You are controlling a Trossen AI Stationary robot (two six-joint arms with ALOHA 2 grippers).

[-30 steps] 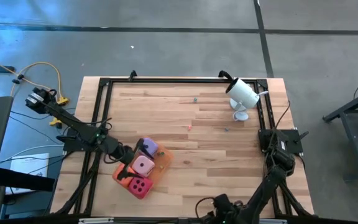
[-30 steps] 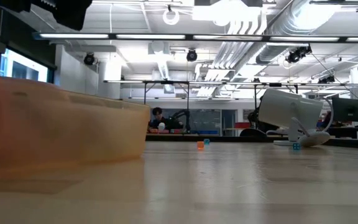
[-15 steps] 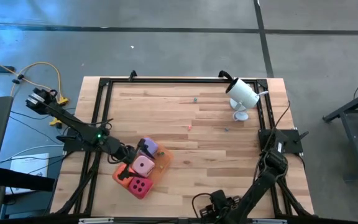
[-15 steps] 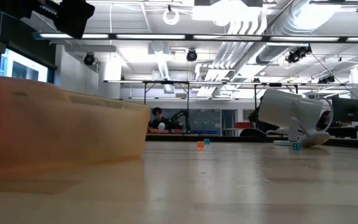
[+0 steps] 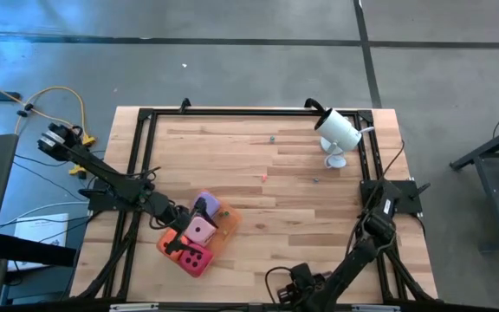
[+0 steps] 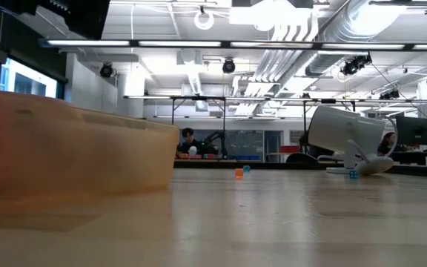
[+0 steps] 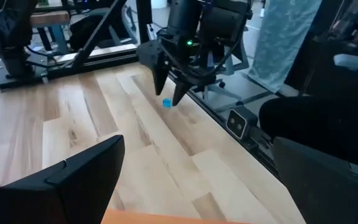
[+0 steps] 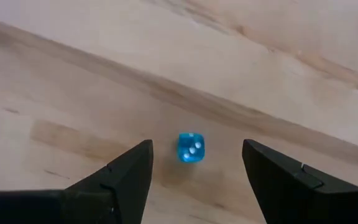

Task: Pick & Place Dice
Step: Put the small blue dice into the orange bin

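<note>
High view, tray: I see the flat orange tray (image 5: 199,237) near the table's (image 5: 301,208) left front part, sitting askew to the table edges.
High view, dice: the light pink die (image 5: 200,230) sits mid-tray, the magenta die (image 5: 194,257) at the tray's front end, the purple die (image 5: 206,206) at its rear end; the orange die (image 5: 172,240) shows at the tray's left side, partly under the arm.
High view, left pincer: my left pincer (image 5: 178,243) hangs over the tray's left side, beside the pink and magenta dice.
High view, right pincer: my right pincer (image 5: 286,293) is at the table's front edge, well right of the tray.
High view, open room: bare wood runs from the tray's right side to the white camera (image 5: 338,132) at the far right corner.
Low view: the tray's translucent orange wall (image 6: 73,152) fills the left; three tiny specks lie far off on the table.
Left wrist view: the left pincer's fingers (image 7: 73,180) stand wide apart, holding nothing, with the tray rim just below.
Right wrist view: the right pincer (image 8: 194,163) is spread apart around a small blue die (image 8: 191,148) lying on the wood, touching neither finger.
</note>
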